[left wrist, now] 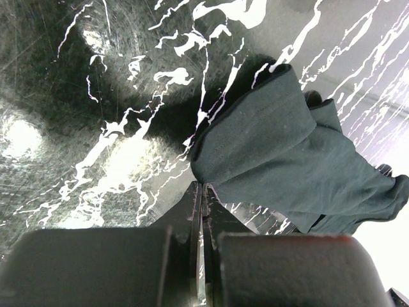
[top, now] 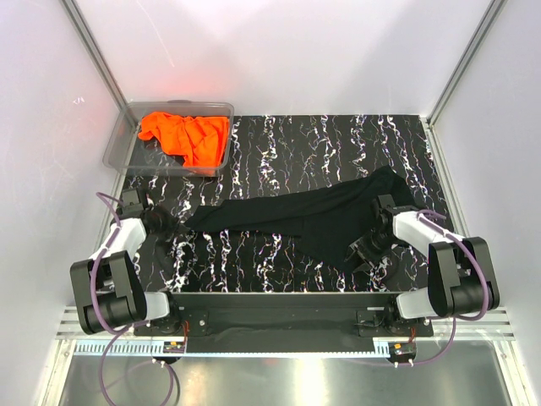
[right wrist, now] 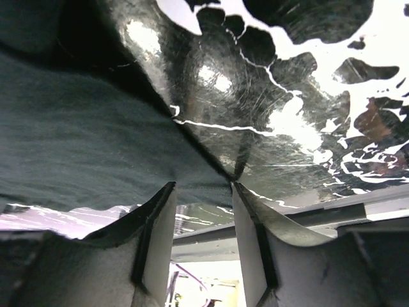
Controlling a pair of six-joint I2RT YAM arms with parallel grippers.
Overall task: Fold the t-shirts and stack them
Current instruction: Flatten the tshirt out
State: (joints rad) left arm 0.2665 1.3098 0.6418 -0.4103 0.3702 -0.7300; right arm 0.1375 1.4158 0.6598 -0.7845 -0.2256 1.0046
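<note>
black t-shirt (top: 313, 222), bright orange t-shirt (top: 188, 135), clear bin (top: 119, 145), black white-veined marble tabletop (top: 321, 144), white walls (top: 296, 51)

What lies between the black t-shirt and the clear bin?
Nothing but bare marbled table top: in the top view, the stretch from the black t-shirt to the clear bin holds no object.

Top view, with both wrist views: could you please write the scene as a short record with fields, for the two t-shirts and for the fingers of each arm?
black t-shirt: unfolded, drawn out in a long band across the marbled mat, from one arm to the other
orange t-shirt: crumpled inside the clear bin, far left corner
left fingers: shut, apparently pinching the black shirt's end on that side
right fingers: apart, shirt edge at their tips
stack: not yet begun
</note>
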